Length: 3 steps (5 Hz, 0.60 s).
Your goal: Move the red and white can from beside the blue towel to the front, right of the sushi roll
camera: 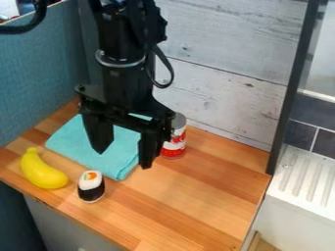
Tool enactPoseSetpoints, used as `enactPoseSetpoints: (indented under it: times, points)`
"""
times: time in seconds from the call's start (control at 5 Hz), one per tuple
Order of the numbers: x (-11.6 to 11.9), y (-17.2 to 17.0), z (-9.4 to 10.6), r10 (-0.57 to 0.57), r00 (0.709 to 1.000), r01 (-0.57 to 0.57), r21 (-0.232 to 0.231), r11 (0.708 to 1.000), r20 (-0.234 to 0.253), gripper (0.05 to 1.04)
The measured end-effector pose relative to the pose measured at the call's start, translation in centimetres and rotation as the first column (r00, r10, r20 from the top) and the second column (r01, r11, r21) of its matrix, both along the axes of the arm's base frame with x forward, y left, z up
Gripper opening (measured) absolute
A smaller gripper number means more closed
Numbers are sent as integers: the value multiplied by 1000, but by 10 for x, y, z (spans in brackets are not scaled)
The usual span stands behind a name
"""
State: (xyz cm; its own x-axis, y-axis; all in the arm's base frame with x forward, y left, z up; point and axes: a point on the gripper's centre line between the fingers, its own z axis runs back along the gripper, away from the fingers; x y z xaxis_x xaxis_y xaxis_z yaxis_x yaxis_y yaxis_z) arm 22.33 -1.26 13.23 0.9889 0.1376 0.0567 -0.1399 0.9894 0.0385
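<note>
Pincer [124, 158] hangs points-down over the bench [203, 196], fingers spread, nothing pinched between them. Below it: a blue-green cloth [68, 137], lying flat, apparently folded. Being limp, it takes its shape from the wood under it. The fingertips don't meet the cloth but stop well above it.

Can [175, 139], red and white, upright just beside the cloth, toward the pale plank wall [222, 88]. Its flat base would account for the steady stance. One finger overlaps its edge in view; contact uncertain.

Banana [40, 169] on its side near the bench's edge, by the blue partition [39, 73]; so curved a body would hardly stand on end. Sushi [91, 186] next to it, apart, dark part down, pale top with an orange patch upward. Probably its blunt end keeps it up. Both sit outside the pincer's spread, beside the cloth.
</note>
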Motion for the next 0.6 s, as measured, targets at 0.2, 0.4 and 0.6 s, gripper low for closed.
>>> enactPoseSetpoints:
  times: [0.2,0.4,0.6]
  points:
    - [-1,0,-5,0,1000,0,0,1000,-20,1002]
    - [30,10,-15,12,1000,-12,-3,1000,-2,1002]
    - [66,28,-17,16,1000,-15,-14,1000,18,1002]
